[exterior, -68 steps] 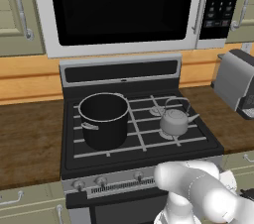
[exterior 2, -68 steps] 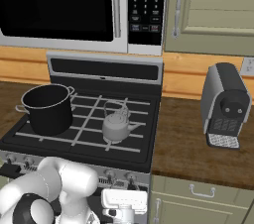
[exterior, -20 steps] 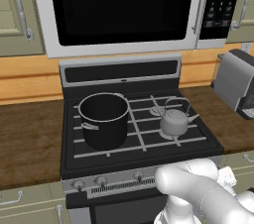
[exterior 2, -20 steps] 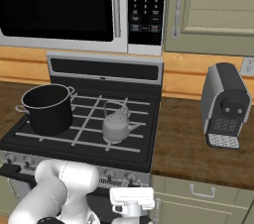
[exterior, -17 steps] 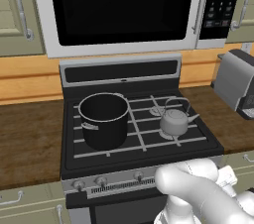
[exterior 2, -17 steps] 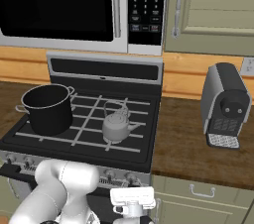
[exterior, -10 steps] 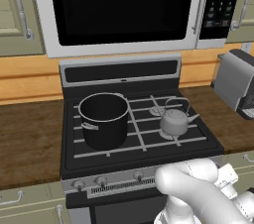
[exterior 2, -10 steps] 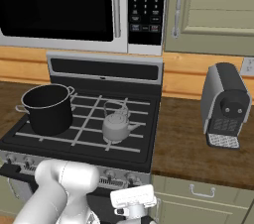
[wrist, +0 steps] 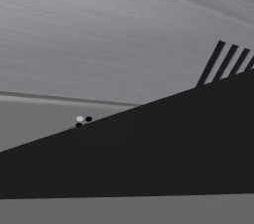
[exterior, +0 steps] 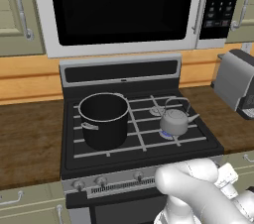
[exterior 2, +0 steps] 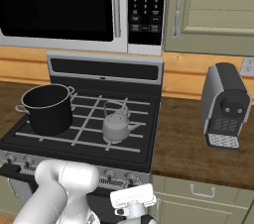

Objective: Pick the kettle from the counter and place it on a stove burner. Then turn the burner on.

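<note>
Nearest, the claw point(exterior 2: 133, 203) hangs low before the stove's front edge, under the knobs point(exterior 2: 110, 172); I cannot tell how wide it stands. Further back, the kettle point(exterior: 174, 121) already sits on the front right burner point(exterior: 168, 134), off the worktop point(exterior 2: 198, 136). A faint blue glow under it suggests the burner may be lit

We see a brushed grey metal surface point(wrist: 99, 34) close ahead. A black slanted panel point(wrist: 149, 153) crosses below it, with dark slots point(wrist: 225, 62) at its upper right.
</note>
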Available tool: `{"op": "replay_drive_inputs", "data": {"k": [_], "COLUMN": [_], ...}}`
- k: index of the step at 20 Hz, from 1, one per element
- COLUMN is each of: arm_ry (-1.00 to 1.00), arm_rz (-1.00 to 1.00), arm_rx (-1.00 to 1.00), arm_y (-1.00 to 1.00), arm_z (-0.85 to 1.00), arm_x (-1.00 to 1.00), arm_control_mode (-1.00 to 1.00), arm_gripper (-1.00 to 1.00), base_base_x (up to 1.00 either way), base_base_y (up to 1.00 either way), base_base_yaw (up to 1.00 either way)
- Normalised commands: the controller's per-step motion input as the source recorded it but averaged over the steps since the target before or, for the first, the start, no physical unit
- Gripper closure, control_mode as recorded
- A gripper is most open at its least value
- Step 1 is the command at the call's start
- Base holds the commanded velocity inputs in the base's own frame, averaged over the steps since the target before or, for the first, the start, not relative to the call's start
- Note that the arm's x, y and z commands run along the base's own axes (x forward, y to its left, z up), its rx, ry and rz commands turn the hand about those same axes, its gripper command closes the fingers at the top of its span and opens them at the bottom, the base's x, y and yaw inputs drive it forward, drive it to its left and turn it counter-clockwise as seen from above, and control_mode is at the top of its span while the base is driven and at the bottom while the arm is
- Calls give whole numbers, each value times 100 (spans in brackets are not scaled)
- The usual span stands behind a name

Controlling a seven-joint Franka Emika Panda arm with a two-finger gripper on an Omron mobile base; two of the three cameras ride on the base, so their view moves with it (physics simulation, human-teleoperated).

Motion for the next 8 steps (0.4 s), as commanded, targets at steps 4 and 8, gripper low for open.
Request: {"op": "replay_drive_inputs", "data": {"k": [4, 8], "arm_ry": [0, 0], "arm_rz": [0, 0], "arm_rx": [0, 0], "arm_y": [0, 0], "arm_z": [0, 0], "arm_x": [0, 0], "arm_control_mode": [-100, -100], "arm_gripper": [100, 100], "base_base_x": [0, 0], "base_base_y": [0, 0], "base_base_yaw": [0, 0]}}
